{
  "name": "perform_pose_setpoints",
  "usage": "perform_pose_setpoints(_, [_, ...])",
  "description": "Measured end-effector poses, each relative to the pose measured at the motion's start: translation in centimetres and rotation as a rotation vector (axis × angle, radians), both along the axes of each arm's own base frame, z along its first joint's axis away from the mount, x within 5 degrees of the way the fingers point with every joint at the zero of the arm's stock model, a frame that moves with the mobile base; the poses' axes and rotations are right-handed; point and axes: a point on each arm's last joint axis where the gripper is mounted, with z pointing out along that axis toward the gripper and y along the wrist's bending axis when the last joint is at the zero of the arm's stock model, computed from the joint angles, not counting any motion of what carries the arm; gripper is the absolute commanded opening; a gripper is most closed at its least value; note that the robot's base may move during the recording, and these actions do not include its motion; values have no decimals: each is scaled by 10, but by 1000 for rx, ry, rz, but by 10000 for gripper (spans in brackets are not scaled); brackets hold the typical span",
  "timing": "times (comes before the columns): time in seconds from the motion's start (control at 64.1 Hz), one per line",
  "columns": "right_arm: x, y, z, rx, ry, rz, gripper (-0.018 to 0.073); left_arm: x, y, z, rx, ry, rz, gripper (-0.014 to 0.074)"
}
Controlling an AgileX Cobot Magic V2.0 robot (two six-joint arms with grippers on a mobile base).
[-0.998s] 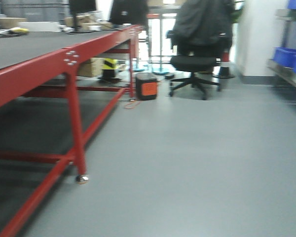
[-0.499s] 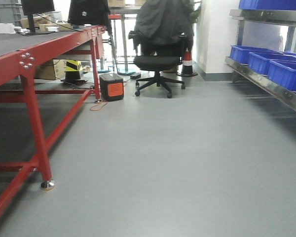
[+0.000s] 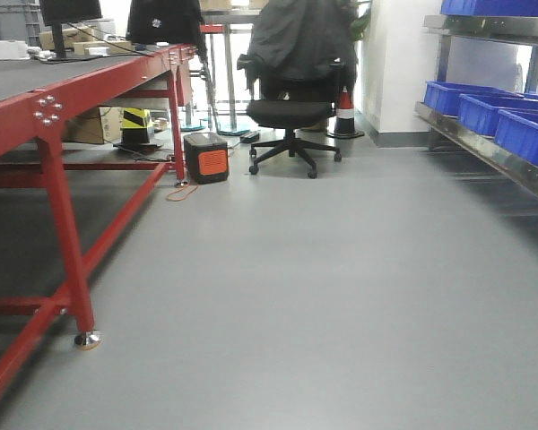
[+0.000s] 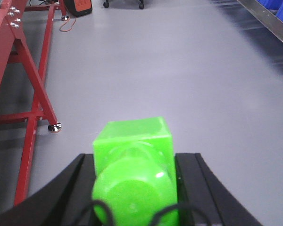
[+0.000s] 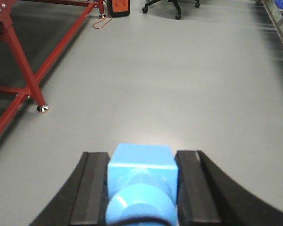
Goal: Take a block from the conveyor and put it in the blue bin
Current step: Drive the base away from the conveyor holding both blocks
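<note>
The conveyor (image 3: 36, 76) runs along the left, a dark grey belt on a red frame with silver buttons; its red legs show in the left wrist view (image 4: 23, 61) and the right wrist view (image 5: 19, 80). My left gripper (image 4: 134, 162) is shut on a green block (image 4: 132, 141), held above the grey floor. My right gripper (image 5: 141, 165) is shut on a light blue block (image 5: 141, 169), also above the floor. Blue bins (image 3: 484, 107) sit on a metal shelf at the right. Neither gripper shows in the front view.
A black office chair (image 3: 291, 112) with a jacket stands ahead in the aisle. An orange and black box (image 3: 206, 157) with an orange cord sits by the conveyor's far leg. A striped cone (image 3: 345, 112) stands by the white wall. The metal shelf rail (image 3: 484, 152) lines the right.
The front view has swung right, away from the conveyor and along the aisle; the blue bins on the shelf have come into fuller view. In the last half second the view barely shifted.
</note>
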Motion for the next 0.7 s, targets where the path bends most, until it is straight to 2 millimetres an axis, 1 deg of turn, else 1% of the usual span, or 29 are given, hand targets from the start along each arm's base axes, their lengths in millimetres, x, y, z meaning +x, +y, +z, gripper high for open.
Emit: perform_pose_setpoints(0.702, [0, 0, 0, 0, 0, 0, -153, 0, 0, 0, 0, 0, 0, -111])
